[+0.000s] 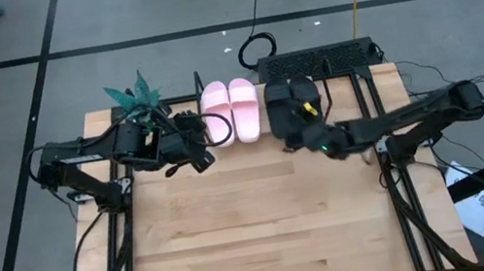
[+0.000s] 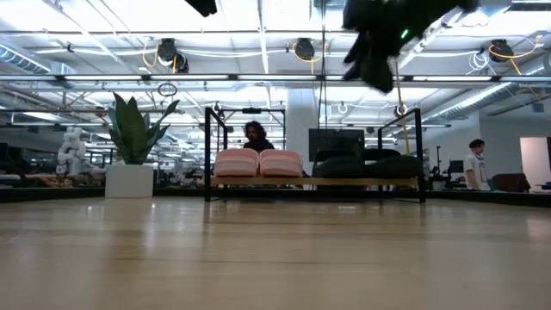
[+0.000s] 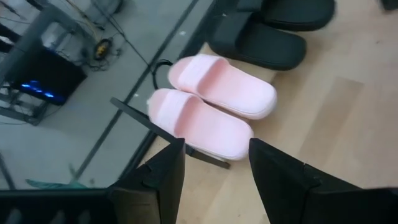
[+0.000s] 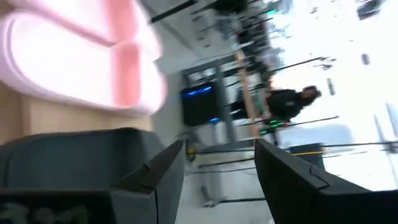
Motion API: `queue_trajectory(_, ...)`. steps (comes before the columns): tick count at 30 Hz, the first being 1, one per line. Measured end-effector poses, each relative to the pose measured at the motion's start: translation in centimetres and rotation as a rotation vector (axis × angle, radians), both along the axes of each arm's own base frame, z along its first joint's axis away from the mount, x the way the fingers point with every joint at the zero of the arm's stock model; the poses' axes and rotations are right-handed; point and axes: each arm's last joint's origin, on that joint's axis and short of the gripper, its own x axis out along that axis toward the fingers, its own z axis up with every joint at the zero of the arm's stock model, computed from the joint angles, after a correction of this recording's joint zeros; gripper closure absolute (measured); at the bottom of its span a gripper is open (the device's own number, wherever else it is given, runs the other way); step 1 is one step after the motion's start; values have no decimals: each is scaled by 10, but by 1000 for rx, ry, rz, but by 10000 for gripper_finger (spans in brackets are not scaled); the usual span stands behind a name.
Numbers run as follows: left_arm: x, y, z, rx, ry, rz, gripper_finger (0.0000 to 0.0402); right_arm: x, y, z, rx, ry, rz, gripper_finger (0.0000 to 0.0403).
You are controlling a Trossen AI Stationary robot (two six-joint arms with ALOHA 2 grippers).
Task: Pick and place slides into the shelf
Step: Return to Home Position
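Note:
The shelf (image 2: 314, 182) stands at the table's far edge, a light board between thin black end frames. On it the pink pair (image 1: 231, 110) (image 2: 258, 162) (image 3: 211, 106) rests soles down on the left, and the black pair (image 1: 290, 100) (image 2: 362, 164) (image 3: 273, 34) beside it on the right. My left gripper (image 1: 201, 152) (image 3: 214, 149) is open, hovering just near-left of the pink pair. My right gripper (image 1: 293, 132) (image 2: 374, 73) (image 4: 217, 149) is open too, raised above the black pair's near end; a black slide (image 4: 74, 162) and a pink slide (image 4: 81, 56) show in its view.
A potted plant (image 1: 135, 96) (image 2: 133, 129) stands at the table's far left corner, beside the shelf. The wooden tabletop (image 1: 266, 220) stretches bare toward the near edge. People (image 2: 255, 133) (image 2: 475, 159) are in the room beyond the table.

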Motion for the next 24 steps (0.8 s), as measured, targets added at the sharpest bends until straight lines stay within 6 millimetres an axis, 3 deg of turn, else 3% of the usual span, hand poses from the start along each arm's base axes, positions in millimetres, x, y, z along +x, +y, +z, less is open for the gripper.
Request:
queue_trajectory(6, -29, -11, 23, -119, -120, -60, 220, -36, 53, 45, -147, -140, -93, 218)
queue_trajectory(10, -68, -19, 53, -193, -289, -84, 220, -68, 78, 81, -19, -432, -89, 218)
queue_trajectory(17, -138, -24, 83, -355, -514, -166, 220, -111, 83, 124, 294, -864, -16, 218)
queue_trajectory(24, -159, -32, 87, -514, -500, -332, 220, -124, 82, 129, 554, -1196, -32, 218)
